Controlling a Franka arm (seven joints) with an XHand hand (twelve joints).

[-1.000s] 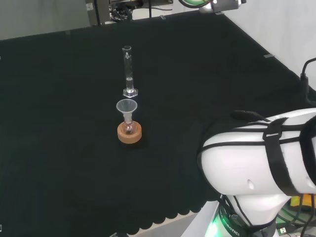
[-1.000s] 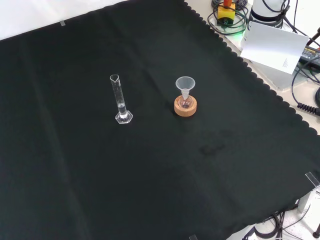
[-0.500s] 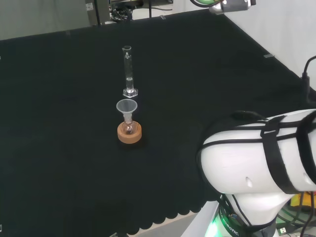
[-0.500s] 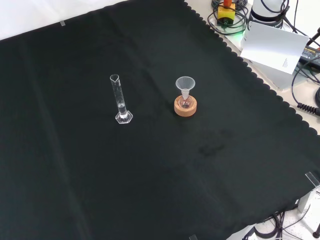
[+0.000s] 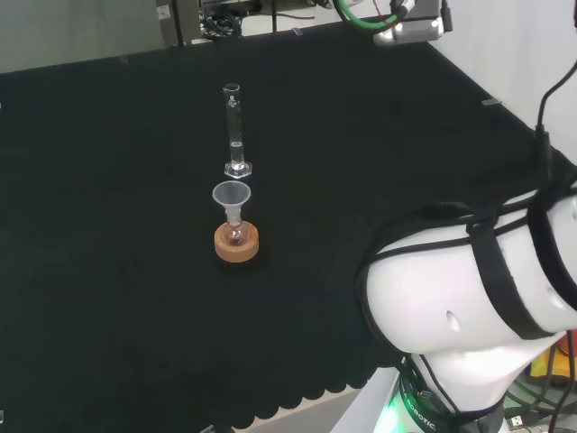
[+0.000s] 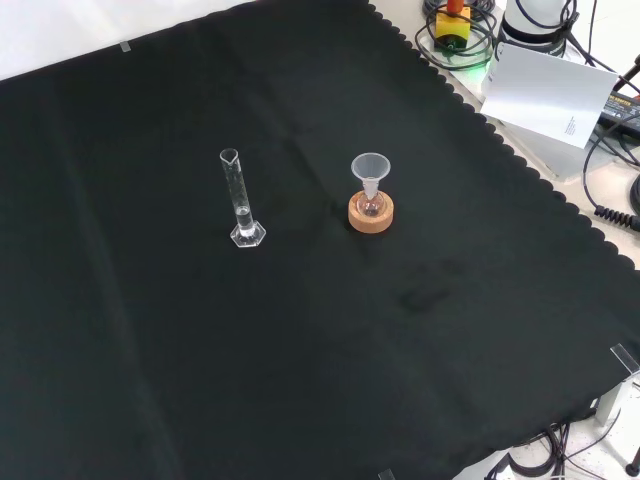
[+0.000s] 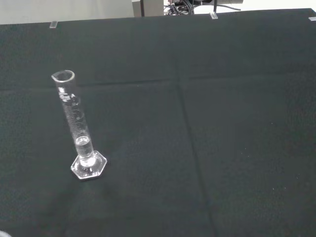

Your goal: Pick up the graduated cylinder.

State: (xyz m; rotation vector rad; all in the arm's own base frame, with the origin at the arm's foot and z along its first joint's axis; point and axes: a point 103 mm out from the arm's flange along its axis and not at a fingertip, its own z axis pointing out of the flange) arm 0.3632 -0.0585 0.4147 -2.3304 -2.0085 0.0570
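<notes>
Meanwhile the cylinder [image 6: 241, 203] has not budged, upright at the flask's [image 6: 371, 205] nine o'clock in the front view; only the arm [image 5: 469, 316] has shifted, so the approach is barely begun. Whether the hand is wide or closed, I cannot tell.

Head view: camera behind and above arm base, looking over the white arm link [image 5: 469, 307] onto the black-cloth worktop [image 5: 117, 298]. Front view: opposite side, high, angled down. Wrist view: near, low. All share the tall clear glass graduated cylinder [image 5: 235, 131] [image 6: 239, 200] [image 7: 79, 128].
</notes>
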